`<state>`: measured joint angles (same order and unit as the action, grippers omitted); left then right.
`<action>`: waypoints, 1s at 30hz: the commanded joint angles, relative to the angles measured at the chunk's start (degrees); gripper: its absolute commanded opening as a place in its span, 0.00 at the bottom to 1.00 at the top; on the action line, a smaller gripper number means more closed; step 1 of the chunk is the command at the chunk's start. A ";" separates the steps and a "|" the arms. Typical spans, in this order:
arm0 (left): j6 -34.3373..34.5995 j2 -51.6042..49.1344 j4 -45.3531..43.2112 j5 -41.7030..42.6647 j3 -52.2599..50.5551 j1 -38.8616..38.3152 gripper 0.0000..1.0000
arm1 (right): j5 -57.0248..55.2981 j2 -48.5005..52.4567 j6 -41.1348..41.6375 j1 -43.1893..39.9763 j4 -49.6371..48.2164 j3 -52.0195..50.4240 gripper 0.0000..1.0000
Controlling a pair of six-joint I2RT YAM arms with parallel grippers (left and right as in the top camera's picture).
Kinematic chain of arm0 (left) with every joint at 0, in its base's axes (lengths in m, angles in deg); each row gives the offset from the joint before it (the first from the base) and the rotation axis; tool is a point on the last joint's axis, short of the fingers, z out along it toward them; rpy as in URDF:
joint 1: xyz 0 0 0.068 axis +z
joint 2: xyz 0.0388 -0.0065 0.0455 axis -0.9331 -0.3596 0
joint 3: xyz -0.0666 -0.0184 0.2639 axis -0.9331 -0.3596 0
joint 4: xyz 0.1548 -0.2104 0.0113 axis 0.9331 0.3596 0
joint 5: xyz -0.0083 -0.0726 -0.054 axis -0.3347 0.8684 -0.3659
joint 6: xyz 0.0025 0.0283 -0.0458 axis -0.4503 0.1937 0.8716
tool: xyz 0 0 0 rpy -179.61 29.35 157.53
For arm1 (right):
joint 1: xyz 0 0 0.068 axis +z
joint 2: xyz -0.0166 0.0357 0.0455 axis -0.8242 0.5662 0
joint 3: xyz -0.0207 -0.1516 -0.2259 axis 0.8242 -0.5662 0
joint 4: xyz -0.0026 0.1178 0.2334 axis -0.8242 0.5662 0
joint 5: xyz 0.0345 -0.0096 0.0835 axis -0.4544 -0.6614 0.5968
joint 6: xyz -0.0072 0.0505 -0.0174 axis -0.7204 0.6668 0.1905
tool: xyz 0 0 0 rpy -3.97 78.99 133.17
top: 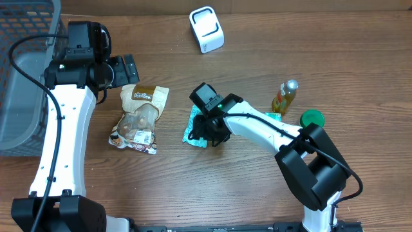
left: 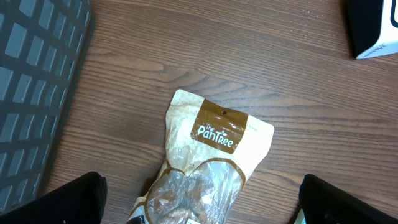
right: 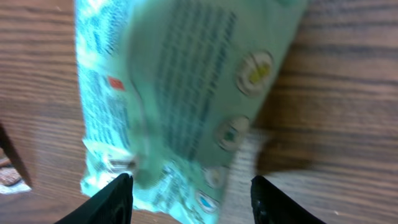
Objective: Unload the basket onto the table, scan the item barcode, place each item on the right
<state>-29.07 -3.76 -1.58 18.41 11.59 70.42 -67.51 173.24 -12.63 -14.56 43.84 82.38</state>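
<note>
right wrist view: teal packet (right: 180,93) lies just beneath the parted right gripper (right: 191,182).

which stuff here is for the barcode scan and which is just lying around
For the job: scanner, teal packet, right gripper open over it.
Lying about: snack bag (maybe a later item), bottle, green lid, basket.

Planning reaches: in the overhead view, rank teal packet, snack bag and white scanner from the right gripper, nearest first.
1. teal packet, under the right gripper
2. snack bag, by the left arm
3. white scanner, at the far edge
</note>
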 commanded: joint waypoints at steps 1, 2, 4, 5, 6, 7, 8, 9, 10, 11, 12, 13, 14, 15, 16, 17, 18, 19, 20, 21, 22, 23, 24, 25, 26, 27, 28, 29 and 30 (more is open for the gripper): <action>0.37 -0.17 0.00 0.24 1.20 -0.44 1.00 | 0.26 -1.53 -0.20 0.04 1.44 3.39 0.59; 0.37 -0.17 0.00 0.24 1.20 -0.44 1.00 | 0.24 -1.75 -0.68 0.04 2.78 4.35 0.59; 0.37 -0.17 0.00 0.24 1.20 -0.44 0.99 | 0.22 -1.92 -2.10 0.04 4.63 5.66 0.61; 0.37 -0.17 0.00 0.24 1.20 -0.44 1.00 | 0.09 -1.92 -2.38 0.07 5.84 6.58 0.61; 0.37 -0.17 0.00 0.24 1.20 -0.44 0.99 | 0.11 -1.92 -2.58 0.07 6.38 7.08 0.61; 0.37 -0.17 0.00 0.24 1.20 -0.44 1.00 | 0.13 -1.92 -2.56 0.07 6.51 7.41 0.61; 0.37 -0.17 0.00 0.24 1.20 -0.44 1.00 | 0.13 -1.92 -2.54 0.07 6.34 7.65 0.61; 0.37 -0.17 0.00 0.24 1.20 -0.44 1.00 | 0.13 -1.92 -2.54 0.24 5.84 7.65 0.61; 0.37 -0.17 0.00 0.24 1.20 -0.44 1.00 | 0.09 -1.90 -2.54 0.35 5.49 7.65 0.61; 0.37 -0.17 0.00 0.24 1.20 -0.44 0.99 | 0.07 -1.90 -2.56 0.42 5.31 7.65 0.60; 0.37 -0.17 0.00 0.24 1.20 -0.44 1.00 | 0.00 -1.90 -2.56 0.46 5.14 7.65 0.60; 0.37 -0.17 0.00 0.24 1.20 -0.44 0.99 | -0.28 -1.90 -2.56 0.46 4.96 7.63 0.57; 0.37 -0.17 0.00 0.24 1.20 -0.44 1.00 | -0.70 -1.90 -2.54 0.50 4.79 7.63 0.55; 0.37 -0.17 0.00 0.24 1.20 -0.44 0.99 | -1.38 -1.88 -2.56 0.50 4.37 7.63 0.51; 0.37 -0.17 0.00 0.24 1.20 -0.44 0.99 | -1.95 -1.84 -2.56 0.57 3.91 7.63 0.46; 0.37 -0.17 0.00 0.24 1.20 -0.44 0.99 | -2.32 -1.77 -2.56 0.63 3.48 7.63 0.38; 0.37 -0.17 0.00 0.24 1.20 -0.44 0.99 | -2.34 -1.73 -2.56 0.68 3.15 7.63 0.29; 0.37 -0.17 0.00 0.24 1.20 -0.44 0.99 | -2.34 -1.53 -2.56 0.76 2.84 7.63 0.19; 0.37 -0.17 0.00 0.24 1.20 -0.44 1.00 | -2.47 -1.33 -2.56 0.90 2.67 7.63 0.12; 0.37 -0.17 0.00 0.24 1.20 -0.44 1.00 | -2.97 -1.05 -2.56 1.05 2.58 7.58 0.09; 0.37 -0.17 0.00 0.24 1.20 -0.44 1.00 | -3.67 -0.55 -2.54 1.40 2.60 7.56 0.08; 0.37 -0.17 0.00 0.24 1.20 -0.44 1.00 | -3.80 -0.13 -2.54 1.77 2.60 7.54 0.07; 0.37 -0.17 0.00 0.24 1.20 -0.44 1.00 | -3.76 0.52 -2.51 2.16 2.56 7.50 0.06; 0.37 -0.17 0.00 0.24 1.20 -0.44 1.00 | -3.78 1.01 -2.51 2.71 2.54 7.41 0.06; 0.37 -0.17 0.00 0.24 1.20 -0.44 1.00 | -3.80 1.60 -2.51 3.26 2.34 7.21 0.06; 0.37 -0.17 0.00 0.24 1.20 -0.44 1.00 | -3.78 2.19 -2.51 3.93 1.99 7.06 0.06; 0.37 -0.17 0.00 0.24 1.20 -0.44 1.00 | -3.78 2.75 -2.51 4.50 1.64 6.97 0.06; 0.37 -0.17 0.00 0.24 1.20 -0.44 1.00 | -3.78 3.54 -2.51 5.20 1.09 6.91 0.06; 0.37 -0.17 0.00 0.24 1.20 -0.44 1.00 | -3.78 4.17 -2.51 5.77 0.57 6.88 0.06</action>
<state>-29.07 -3.76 -1.58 18.41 11.59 70.42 -70.66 174.88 -14.97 -10.67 45.24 88.54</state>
